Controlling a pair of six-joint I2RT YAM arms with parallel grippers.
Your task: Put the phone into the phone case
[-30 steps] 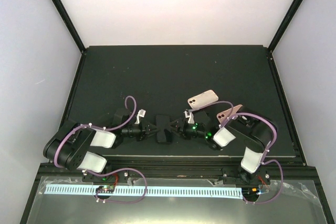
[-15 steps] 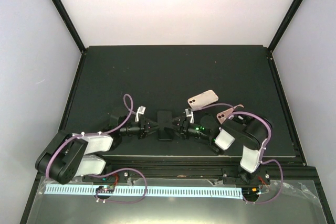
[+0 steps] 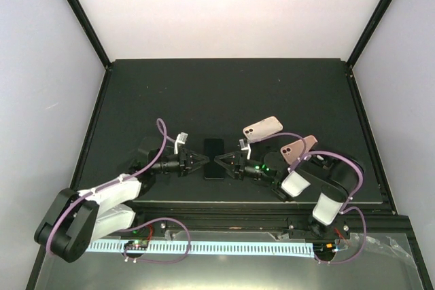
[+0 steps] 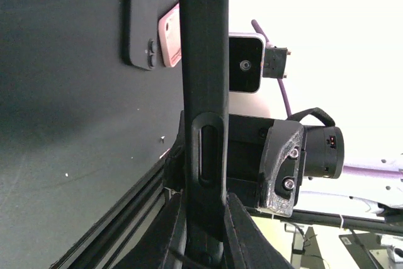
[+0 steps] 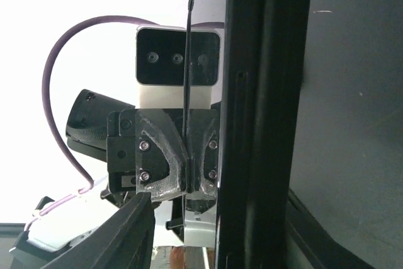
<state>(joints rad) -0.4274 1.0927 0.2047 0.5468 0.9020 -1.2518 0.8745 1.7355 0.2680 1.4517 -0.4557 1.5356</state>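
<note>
The black phone hangs between the two arms at the near middle of the bench. The left claw is clenched on its left edge. The right claw sits at the right edge with its jaws spread wider than the slab, one finger standing off it, so it looks released rather than gripping.

Seen edge-on from the left wrist, the side shows a long slot like a cutout, so the case may already be around the phone. How far it is seated I cannot tell.

The worry is that single pinch. If the right claw pushes off-centre, the slab could pivot in the left fingers, slip to the bench, or spring a corner out of the case. Two pink pieces lie close to the right arm and could be knocked.

Since a second ago the phone has shifted slightly farther and now shows a squarer face. The left arm has stretched out, its shoulder dropping toward the near left.
</note>
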